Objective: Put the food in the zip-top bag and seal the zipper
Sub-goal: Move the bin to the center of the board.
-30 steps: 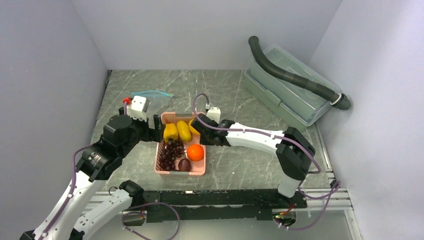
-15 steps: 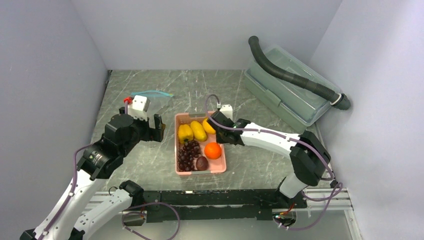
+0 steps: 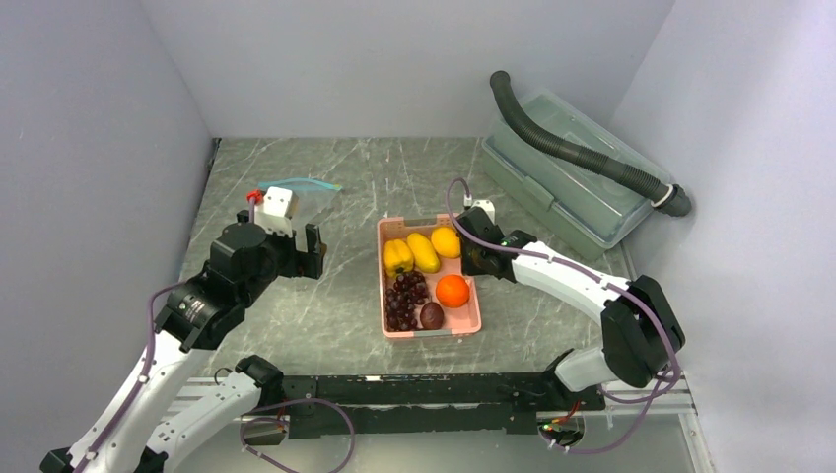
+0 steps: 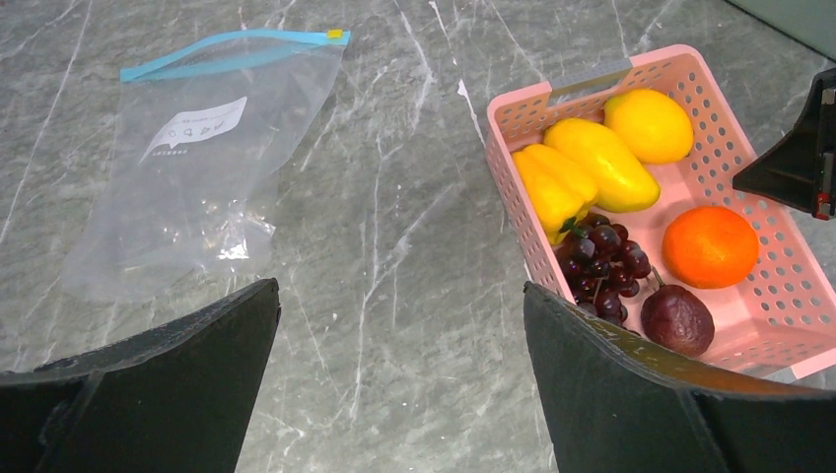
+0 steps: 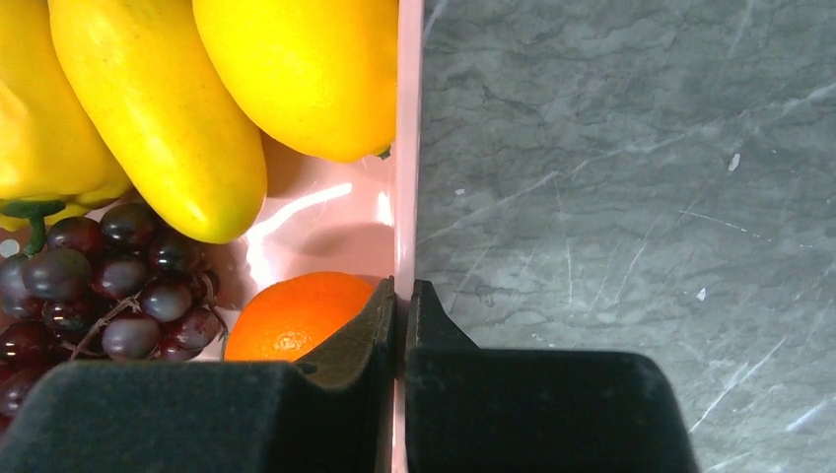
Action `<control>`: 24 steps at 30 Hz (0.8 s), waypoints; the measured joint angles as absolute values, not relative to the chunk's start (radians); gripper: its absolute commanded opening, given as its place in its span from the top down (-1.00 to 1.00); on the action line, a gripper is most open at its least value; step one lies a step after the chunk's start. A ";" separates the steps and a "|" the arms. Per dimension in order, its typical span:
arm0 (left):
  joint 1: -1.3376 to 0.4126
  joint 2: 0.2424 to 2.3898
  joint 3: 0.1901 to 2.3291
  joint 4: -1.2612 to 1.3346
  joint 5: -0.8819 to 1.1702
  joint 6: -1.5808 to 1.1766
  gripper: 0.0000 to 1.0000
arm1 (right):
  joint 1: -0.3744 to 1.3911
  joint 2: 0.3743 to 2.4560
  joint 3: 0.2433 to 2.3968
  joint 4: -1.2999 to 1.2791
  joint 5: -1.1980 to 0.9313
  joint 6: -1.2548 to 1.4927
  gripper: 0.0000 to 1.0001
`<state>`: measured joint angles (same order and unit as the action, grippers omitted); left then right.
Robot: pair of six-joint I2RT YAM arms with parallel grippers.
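Right pincer (image 5: 402, 307) clamps perforated pink basket (image 4: 725, 123).

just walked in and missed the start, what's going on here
The right gripper is shut on the right wall of the pink slotted plastic basket and has dragged it rightward over the last second. Inside are a yellow bell pepper, a round orange, dark purple grapes and other toy fruit. The left gripper hangs open above the table, between the basket and the clear zip-top plastic bag, which lies flat and empty.
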<state>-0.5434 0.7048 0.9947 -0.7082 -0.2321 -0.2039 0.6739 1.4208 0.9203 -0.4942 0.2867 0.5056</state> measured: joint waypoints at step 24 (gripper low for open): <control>-0.543 0.726 0.995 -0.708 -0.234 -0.204 -0.98 | 0.622 1.303 0.899 -0.479 0.302 0.447 0.03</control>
<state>-0.5426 0.7261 0.9947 -0.7082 -0.2340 -0.2039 0.6224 1.3029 0.8986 -0.4786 0.3019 0.4469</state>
